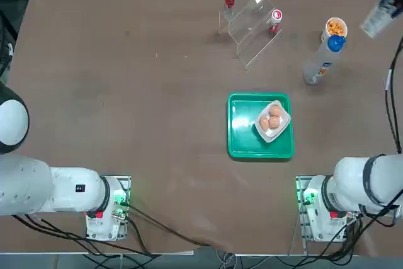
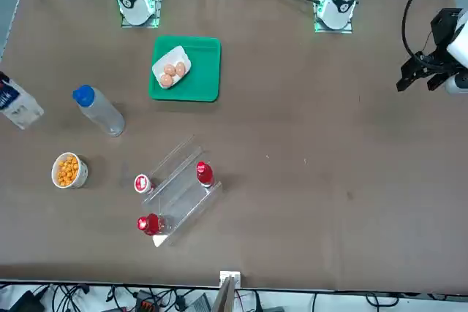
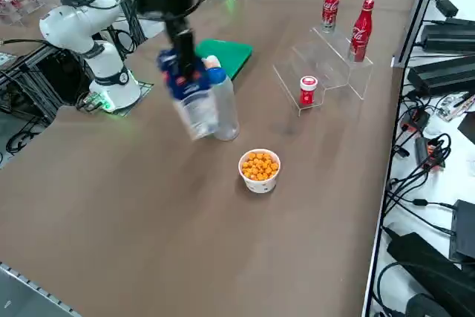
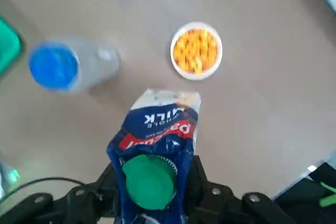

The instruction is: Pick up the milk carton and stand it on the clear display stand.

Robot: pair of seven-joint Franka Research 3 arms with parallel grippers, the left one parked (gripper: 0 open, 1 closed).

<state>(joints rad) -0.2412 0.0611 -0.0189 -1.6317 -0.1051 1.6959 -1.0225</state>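
— Where is your milk carton?
— Your right hand is pinching it near the cap, carrying it above the counter (beside the bottle).
— And what's left?
— You're still needing to stand it on the clear display stand.

The milk carton reads "MILK" on its blue side, seen upside down; "WHOLE" is legible too.

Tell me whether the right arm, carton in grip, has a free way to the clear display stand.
Probably yes. The right gripper holds the milk carton lifted off the table near the blue-capped bottle. The clear display stand has bare steps between the two red bottles and the small can.
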